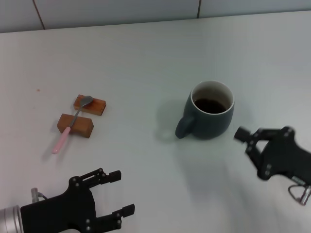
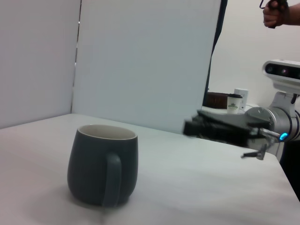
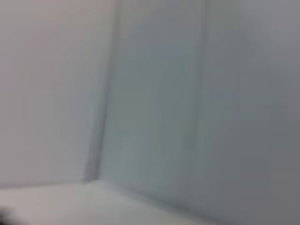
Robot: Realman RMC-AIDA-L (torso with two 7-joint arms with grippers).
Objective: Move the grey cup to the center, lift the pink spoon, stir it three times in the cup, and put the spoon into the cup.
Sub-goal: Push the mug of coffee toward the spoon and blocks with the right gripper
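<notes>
Right end effector (image 1: 245, 141) hovers low over the desk (image 1: 146, 58), just beside the cup (image 1: 210, 110) on its right and clear of it; its fingers are closed, and nothing shows in its grip. In the left wrist view the same end effector (image 2: 194, 127) shows beyond the cup (image 2: 103, 164), apart from it.

Left end effector (image 1: 120, 194) sits at the near left edge of the desk with its two fingers spread wide, holding nothing.

The cup stands upright right of the desk's middle, its handle (image 1: 183, 127) turned toward the robot's left, with dark liquid inside.

The spoon (image 1: 72, 124) lies well to the left, propped across two wooden blocks (image 1: 82, 116): its metal bowl rests on the farther block, its pink handle crosses the nearer one and slopes down to the desk.
</notes>
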